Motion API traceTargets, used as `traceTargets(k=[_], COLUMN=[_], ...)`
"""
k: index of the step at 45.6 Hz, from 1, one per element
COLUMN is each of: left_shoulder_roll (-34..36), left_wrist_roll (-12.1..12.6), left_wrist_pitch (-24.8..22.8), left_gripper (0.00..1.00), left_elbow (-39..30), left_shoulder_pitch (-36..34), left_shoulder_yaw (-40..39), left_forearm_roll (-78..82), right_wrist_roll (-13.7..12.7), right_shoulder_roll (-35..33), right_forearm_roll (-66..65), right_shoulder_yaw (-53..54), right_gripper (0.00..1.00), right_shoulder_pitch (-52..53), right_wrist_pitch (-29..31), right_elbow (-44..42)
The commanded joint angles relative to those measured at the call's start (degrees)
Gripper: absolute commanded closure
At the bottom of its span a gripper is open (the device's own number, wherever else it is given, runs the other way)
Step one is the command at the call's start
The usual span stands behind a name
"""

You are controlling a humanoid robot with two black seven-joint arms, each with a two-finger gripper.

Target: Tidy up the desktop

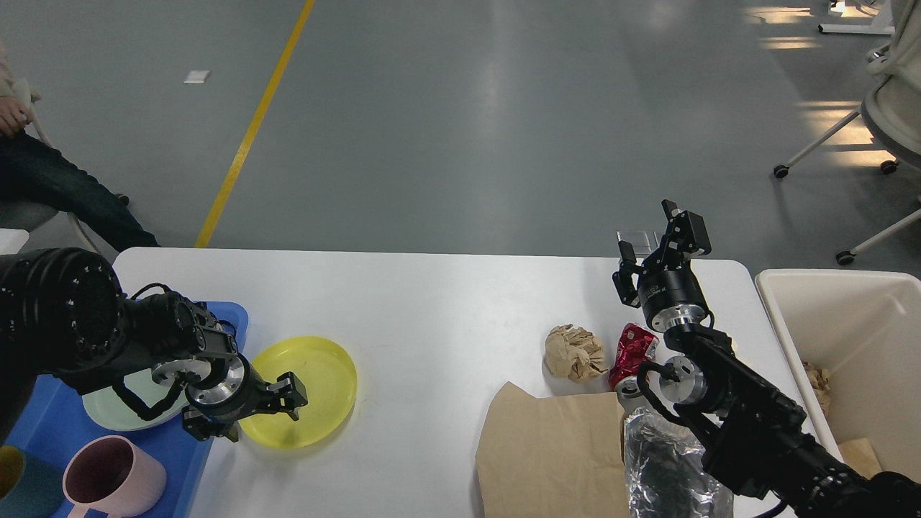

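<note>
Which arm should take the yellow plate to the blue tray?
Left. The left gripper is already low over the yellow plate, right beside the blue tray. The right gripper is raised at the desktop's far right, near the crumpled paper.

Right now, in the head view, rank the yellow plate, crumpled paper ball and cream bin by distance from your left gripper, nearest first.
1. Yellow plate: directly under the left gripper, beside the tray.
2. Crumpled paper ball: across the desktop, right of centre.
3. Cream bin: off the table's right end.
</note>
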Motion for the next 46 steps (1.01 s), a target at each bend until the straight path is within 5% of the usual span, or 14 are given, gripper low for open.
traceTargets(k=[1, 11, 25, 36, 46], left_shoulder_roll=[0.1, 0.0, 0.0, 0.0, 0.0], left_wrist_roll=[0.0, 0.0, 0.4, 5.0, 5.4], left_wrist_pitch=[0.1, 0.2, -1.2, -6.2, -7.3], left_gripper=[0.11, 0.17, 0.59, 1.00, 1.00], left_elbow=[0.3, 3.9, 3.9, 4.1, 4.1], left_shoulder_pitch=[1.1, 4.9, 5.3, 5.1, 4.8], left_shoulder_yaw=[0.0, -0.5, -1.6, -1.6, -1.7], left_forearm_roll=[0.0, 0.0, 0.2, 0.3, 0.3], right_wrist_roll=[0.0, 0.0, 0.0, 0.0, 0.0], right_shoulder_roll=[0.0, 0.0, 0.0, 0.0, 0.0], right_forearm_roll=[0.0, 0.0, 0.0, 0.1, 0.0], right_shoulder_yaw=[0.0, 0.0, 0.0, -0.1, 0.0], right_gripper=[0.00, 0.00, 0.00, 0.00, 0.00], right_shoulder_pitch=[0.0, 0.0, 0.0, 0.0, 0.0], right_wrist_pitch=[0.0, 0.0, 0.0, 0.0, 0.0], right_elbow=[0.0, 0.0, 0.0, 0.0, 0.0])
